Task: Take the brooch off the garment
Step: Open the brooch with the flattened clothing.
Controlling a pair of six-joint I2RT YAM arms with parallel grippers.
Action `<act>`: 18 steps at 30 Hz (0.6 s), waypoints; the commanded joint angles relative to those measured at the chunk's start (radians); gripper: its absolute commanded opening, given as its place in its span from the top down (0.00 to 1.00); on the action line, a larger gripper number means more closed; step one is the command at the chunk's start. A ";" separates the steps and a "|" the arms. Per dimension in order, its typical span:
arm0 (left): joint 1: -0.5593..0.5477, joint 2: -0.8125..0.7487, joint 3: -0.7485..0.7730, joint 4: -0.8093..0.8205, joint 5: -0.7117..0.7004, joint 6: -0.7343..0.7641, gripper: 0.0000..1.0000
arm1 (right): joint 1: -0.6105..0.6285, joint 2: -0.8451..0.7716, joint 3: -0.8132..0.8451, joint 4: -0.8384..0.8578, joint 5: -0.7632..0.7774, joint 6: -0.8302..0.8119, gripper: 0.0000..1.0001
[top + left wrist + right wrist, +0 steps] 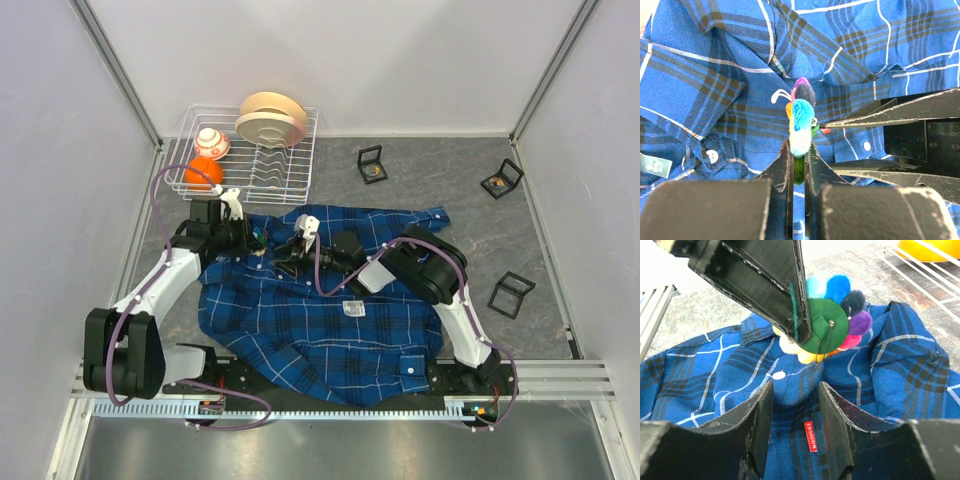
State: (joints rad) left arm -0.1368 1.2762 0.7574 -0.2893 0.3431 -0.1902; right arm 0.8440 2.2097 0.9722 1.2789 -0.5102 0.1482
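The dark-blue plaid shirt (320,320) lies spread on the table between the arms. The brooch (802,117), a ring of coloured pom-poms on a green felt disc, is above the shirt's placket. My left gripper (797,147) is shut on the brooch's edge. In the right wrist view the brooch (827,325) hangs in the left gripper's black finger (765,280), its green back and metal pin showing. I cannot tell if the pin is still in the cloth. My right gripper (796,390) is open, its jaws straddling the placket beside a red "FASHION" tag (810,435), just below the brooch.
A white wire dish rack (290,180) at the back left holds beige plates (270,118), an orange bowl (203,172) and a white-and-orange bowl (212,142). Three small black open boxes (371,165) (502,180) (511,293) stand on the grey table, two to the right of the shirt and one behind it.
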 commanded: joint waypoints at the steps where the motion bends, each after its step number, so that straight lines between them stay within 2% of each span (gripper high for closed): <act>1: 0.000 -0.051 -0.006 0.039 0.040 0.024 0.98 | 0.015 -0.051 -0.007 0.117 0.033 -0.042 0.50; 18: 0.000 -0.040 -0.006 0.039 0.042 0.031 0.98 | 0.020 -0.068 0.085 0.030 0.036 -0.082 0.51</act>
State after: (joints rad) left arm -0.1368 1.2472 0.7483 -0.2890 0.3458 -0.1902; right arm 0.8604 2.1757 0.9989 1.2846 -0.4595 0.0956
